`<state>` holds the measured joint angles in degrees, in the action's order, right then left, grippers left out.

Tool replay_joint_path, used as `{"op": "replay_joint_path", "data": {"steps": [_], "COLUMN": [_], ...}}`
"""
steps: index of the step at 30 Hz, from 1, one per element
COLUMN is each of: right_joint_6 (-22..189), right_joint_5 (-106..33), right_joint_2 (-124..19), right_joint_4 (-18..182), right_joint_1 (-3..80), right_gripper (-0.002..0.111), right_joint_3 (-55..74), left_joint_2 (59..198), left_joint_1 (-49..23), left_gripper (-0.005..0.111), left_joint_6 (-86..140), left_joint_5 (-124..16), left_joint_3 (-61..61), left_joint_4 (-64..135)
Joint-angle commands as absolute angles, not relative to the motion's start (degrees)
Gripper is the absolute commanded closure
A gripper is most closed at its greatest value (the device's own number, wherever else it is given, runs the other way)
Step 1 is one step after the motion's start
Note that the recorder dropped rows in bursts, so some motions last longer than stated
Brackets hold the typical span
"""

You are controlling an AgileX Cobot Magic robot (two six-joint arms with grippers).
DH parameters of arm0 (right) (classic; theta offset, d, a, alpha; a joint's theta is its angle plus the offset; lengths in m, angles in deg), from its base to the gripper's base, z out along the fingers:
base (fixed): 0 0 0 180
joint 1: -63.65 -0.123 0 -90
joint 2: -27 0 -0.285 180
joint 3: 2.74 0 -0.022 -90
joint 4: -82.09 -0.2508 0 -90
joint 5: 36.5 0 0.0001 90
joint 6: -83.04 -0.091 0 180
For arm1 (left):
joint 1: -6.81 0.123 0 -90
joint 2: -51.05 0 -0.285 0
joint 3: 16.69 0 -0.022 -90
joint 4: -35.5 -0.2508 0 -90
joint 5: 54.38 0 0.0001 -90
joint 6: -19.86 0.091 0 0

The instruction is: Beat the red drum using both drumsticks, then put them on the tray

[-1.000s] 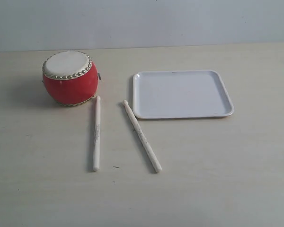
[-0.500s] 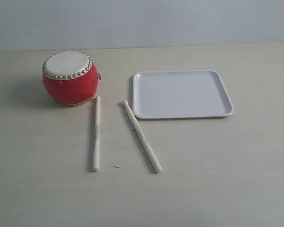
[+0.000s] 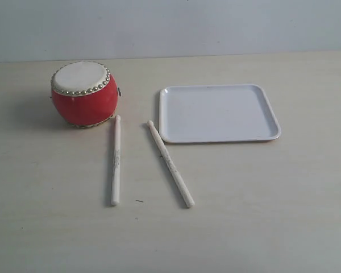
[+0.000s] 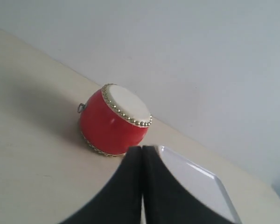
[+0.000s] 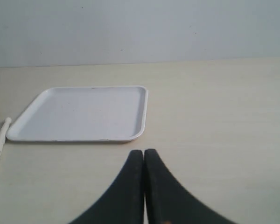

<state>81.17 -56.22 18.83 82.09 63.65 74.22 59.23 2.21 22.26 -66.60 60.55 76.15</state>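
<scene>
The red drum (image 3: 83, 94) stands at the back left of the table, cream skin up. Two pale drumsticks lie on the table in front of it: the left drumstick (image 3: 116, 160) almost straight, the right drumstick (image 3: 170, 163) slanted, its tip near the tray's front left corner. The white tray (image 3: 219, 112) lies to the drum's right with nothing on it. Neither arm shows in the exterior view. My left gripper (image 4: 143, 148) is shut with nothing in it, the drum (image 4: 113, 121) and tray (image 4: 196, 182) beyond it. My right gripper (image 5: 143, 152) is shut and holds nothing, the tray (image 5: 81, 113) ahead of it.
The table (image 3: 261, 205) is a pale wooden surface running to a grey wall at the back. One drumstick tip (image 5: 1, 138) shows at the edge of the right wrist view.
</scene>
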Motion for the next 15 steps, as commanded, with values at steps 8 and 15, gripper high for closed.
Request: {"op": "replay_joint_path", "data": {"steps": [8,15], "right_joint_6": [81.4,81.4], "right_joint_5": [-55.7,-55.7], "right_joint_2": [19.2,19.2], "right_joint_4": [82.1,82.1], "right_joint_1": [63.9,63.9], "right_gripper": [0.108,0.108], "right_joint_3": [74.5,74.5], "left_joint_2": [58.8,58.8], "left_joint_1": [2.5,2.5], "left_gripper": [0.107,0.107], "left_joint_6": [22.0,22.7], "left_joint_5": [-65.8,-65.8], "left_joint_3": [60.5,60.5], "left_joint_4": [86.2,89.0]}}
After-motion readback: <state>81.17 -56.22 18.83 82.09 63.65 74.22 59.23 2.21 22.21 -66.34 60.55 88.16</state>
